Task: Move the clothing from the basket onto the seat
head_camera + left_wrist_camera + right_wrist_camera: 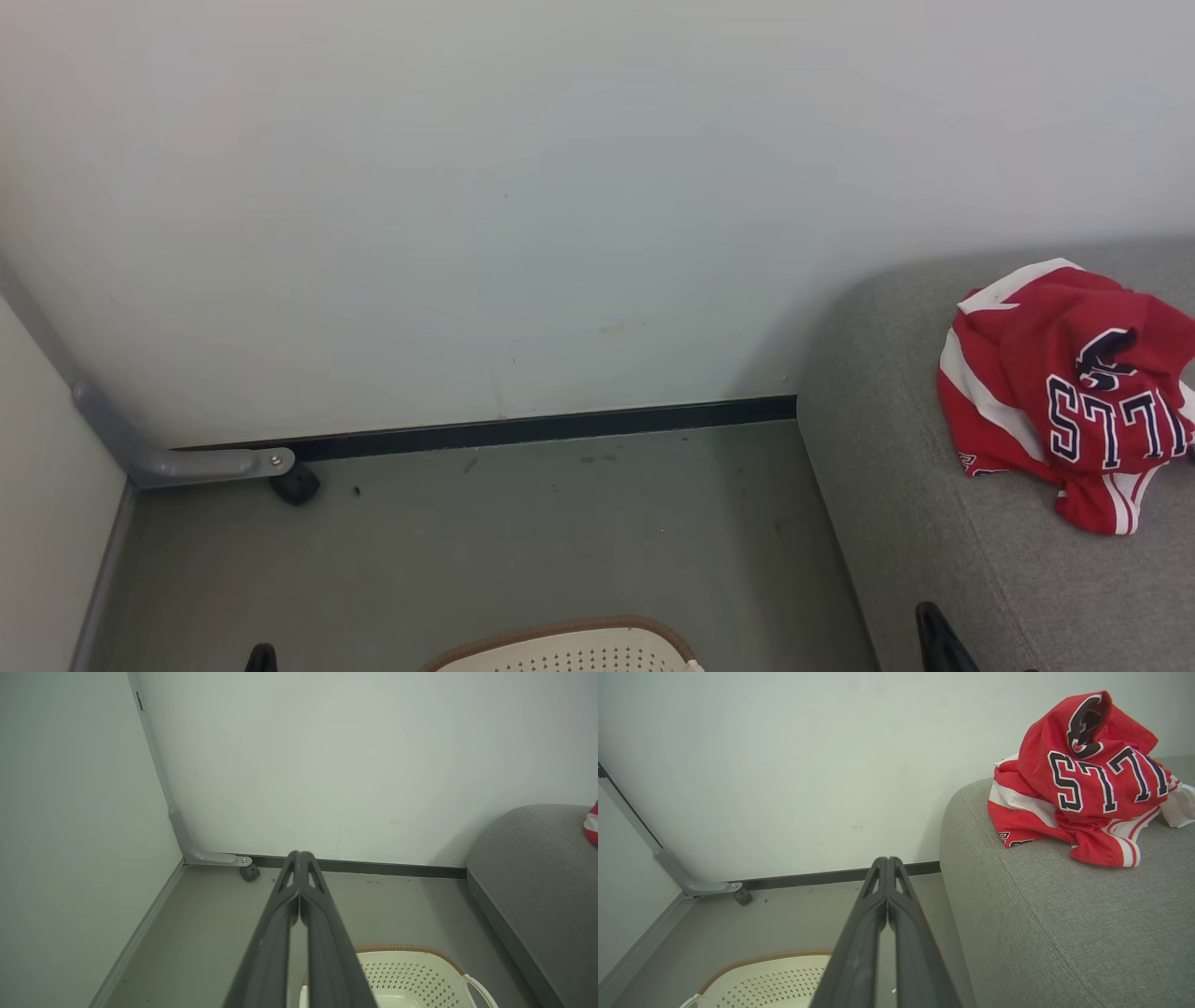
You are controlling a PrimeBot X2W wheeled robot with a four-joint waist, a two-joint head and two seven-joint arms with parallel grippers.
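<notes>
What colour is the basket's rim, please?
The basket's rim is brown, clearest in the left wrist view.

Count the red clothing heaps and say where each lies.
1: the red heap on the grey seat. More may hide in the basket, barely in frame.

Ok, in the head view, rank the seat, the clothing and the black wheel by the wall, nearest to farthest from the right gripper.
From the right gripper, lower right:
1. The seat, its edge right beside it.
2. The clothing, farther back on the seat.
3. The black wheel, far left, by the wall.
</notes>
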